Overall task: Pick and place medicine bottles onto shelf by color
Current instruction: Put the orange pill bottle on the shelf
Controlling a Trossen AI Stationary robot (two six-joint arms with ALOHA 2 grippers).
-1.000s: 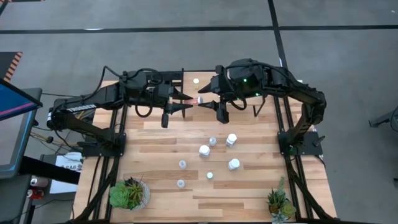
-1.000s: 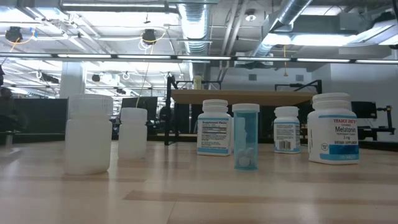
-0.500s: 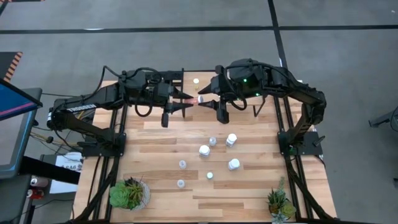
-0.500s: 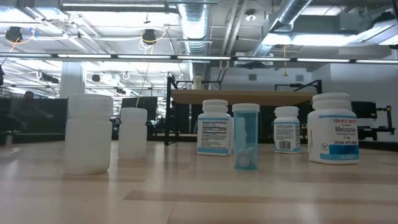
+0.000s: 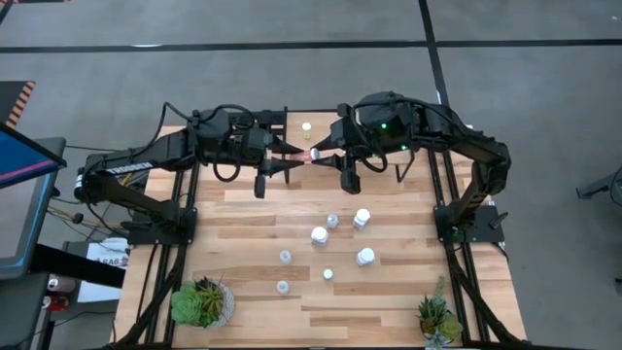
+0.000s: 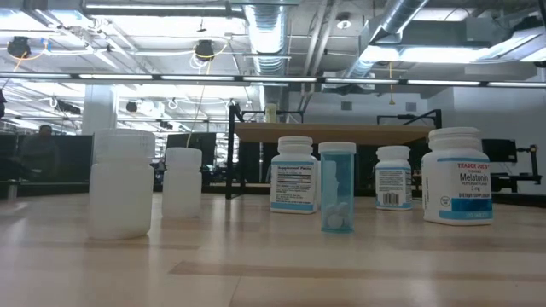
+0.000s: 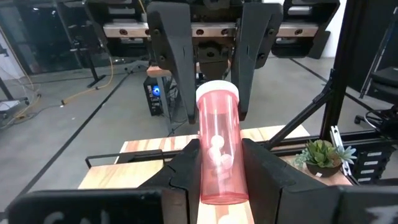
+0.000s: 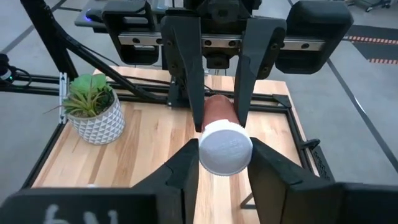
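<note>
Orange bottle (image 7: 219,149) is getting passed between the two arms, mid-air over the far part of the counter (image 5: 389,292), so this looks like a handover step. Left tool (image 5: 292,158) is clamped on the bottle's body, fingers snug on both sides in its wrist view, bottle lying along the fingers with the white cap pointing away toward the other arm. Right tool (image 5: 321,158) faces it head-on and sits around the cap end; in the right wrist view the cap (image 8: 225,148) is right between its fingers (image 8: 185,165), which look like they're touching or nearly touching it, can't swear it's a firm grip though. So both tools are on the same bottle, tip to tip in the high view. My guess for the next bit: right one needs a solid hold before the left lets go, then left backs straight off so it doesn't drag the bottle sideways. After that it goes to the shelf (image 6: 337,132), seen in the low view standing at the far end, where one small bottle (image 5: 306,125) already seems to sit. Seven more bottles with white caps stand on the counter nearer the camera, e.g. a bigger white one (image 5: 362,218). Two potted plants (image 5: 202,300) at the near corners, out of the way.
</note>
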